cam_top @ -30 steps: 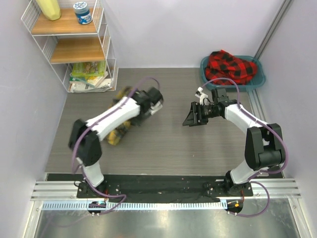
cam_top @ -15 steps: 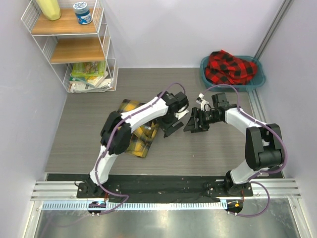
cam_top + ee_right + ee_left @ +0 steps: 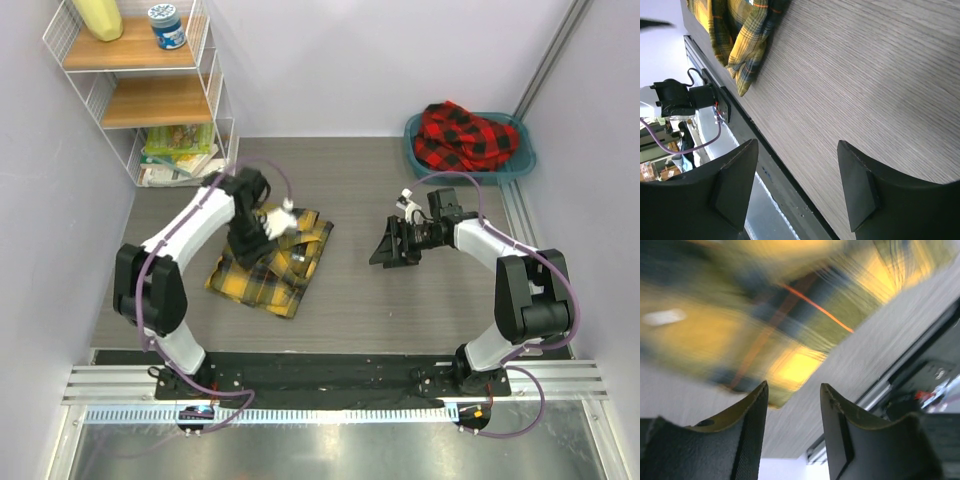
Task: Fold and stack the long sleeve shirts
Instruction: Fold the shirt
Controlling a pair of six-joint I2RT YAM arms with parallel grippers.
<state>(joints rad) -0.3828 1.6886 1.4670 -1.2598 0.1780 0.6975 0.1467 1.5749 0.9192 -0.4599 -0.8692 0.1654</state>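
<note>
Yellow shirt (image 3: 268,270) rumpled, long axis diagonal; left gripper (image 3: 792,390) directly over it, jaws apart, empty; right gripper (image 3: 797,145) farther off to its right, jaws apart.

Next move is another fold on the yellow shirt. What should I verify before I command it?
1. Left hand empty, jaws apart: ok.
2. Right hand empty, open, over the table, away from the cloth: ok.
3. Yellow shirt lying in a flat, even fold: not ok, layers are uneven and rumpled.
4. Red shirt out of the way, heaped in the teal basin: ok.
5. Left hand's height over the yellow shirt: a little way above it, though its wrist view is blurred.
</note>
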